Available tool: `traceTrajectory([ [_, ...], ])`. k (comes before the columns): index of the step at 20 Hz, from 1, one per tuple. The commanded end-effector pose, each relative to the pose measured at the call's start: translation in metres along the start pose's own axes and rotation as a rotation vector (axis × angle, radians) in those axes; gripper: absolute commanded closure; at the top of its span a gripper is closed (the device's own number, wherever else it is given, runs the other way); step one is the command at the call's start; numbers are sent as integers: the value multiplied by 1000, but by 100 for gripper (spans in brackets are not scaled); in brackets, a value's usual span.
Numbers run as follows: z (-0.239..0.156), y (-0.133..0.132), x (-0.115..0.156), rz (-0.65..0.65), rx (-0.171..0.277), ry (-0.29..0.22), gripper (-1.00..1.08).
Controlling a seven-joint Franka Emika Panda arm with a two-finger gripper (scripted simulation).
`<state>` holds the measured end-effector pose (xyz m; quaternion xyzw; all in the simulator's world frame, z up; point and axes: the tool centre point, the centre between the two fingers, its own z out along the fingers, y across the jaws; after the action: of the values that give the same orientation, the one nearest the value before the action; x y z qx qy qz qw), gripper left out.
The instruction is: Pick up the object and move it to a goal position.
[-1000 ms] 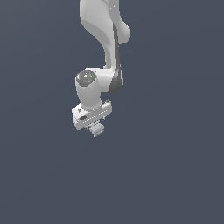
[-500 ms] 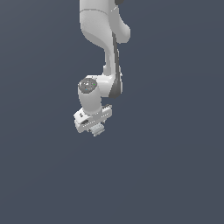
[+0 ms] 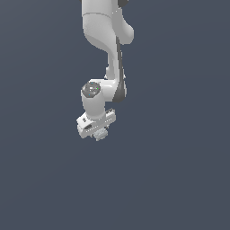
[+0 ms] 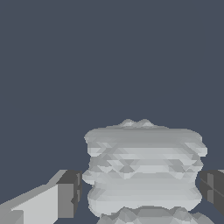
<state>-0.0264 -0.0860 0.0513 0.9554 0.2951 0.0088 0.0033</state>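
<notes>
the block [image 4: 143, 168] is sitting between the 2 fingers [image 4: 68, 194] of the gripper [image 3: 99, 133] — they are closing on its ribbed sides.

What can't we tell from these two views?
- Exterior view: the object is tiny and mostly hidden under the gripper; grip contact unreadable.
- Wrist view: the object's lower part and both fingers are cut off by the frame edge.
- Goal position: no marker in either view.

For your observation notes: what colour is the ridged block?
Pale grey-blue block, clearest in the wrist view.
</notes>
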Motion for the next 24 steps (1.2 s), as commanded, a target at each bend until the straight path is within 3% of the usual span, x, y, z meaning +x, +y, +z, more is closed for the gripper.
traceTrajectory([
  [1,10,-1,-8,7,11,-15,108],
  [14,-4,-13,0,1,1,-2,108],
  [19,-13,-39,2,1,2,-3,108],
  [24,-28,-82,5,3,4,-7,108],
])
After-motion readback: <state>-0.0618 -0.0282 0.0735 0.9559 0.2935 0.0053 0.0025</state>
